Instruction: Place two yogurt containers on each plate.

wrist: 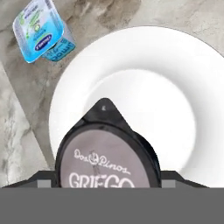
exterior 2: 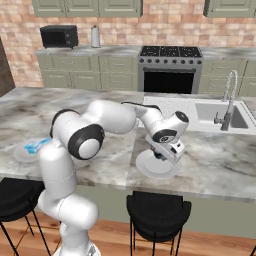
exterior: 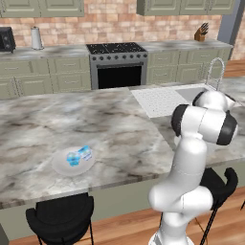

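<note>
My gripper (wrist: 111, 179) hangs over the near plate (wrist: 144, 87), shut on a yogurt container with a dark grey lid (wrist: 107, 153) marked "Griego". A light-blue yogurt tub (wrist: 39, 33) stands on the counter just off this plate's rim. In the right base view the hand (exterior 2: 167, 150) hovers low over that plate (exterior 2: 150, 173) near the counter's front edge. The other plate (exterior: 60, 167) lies far to the left and holds two light-blue tubs (exterior: 72, 158) (exterior: 85, 153) side by side; that plate (exterior 2: 20, 154) sits left of my arm.
A sink with a tall faucet (exterior 2: 227, 102) lies to the right at the back of the island, next to a white drying mat (exterior: 160, 100). Black stools (exterior 2: 157, 212) (exterior: 62, 217) stand under the counter's front edge. The stove (exterior 2: 170, 67) is on the far wall.
</note>
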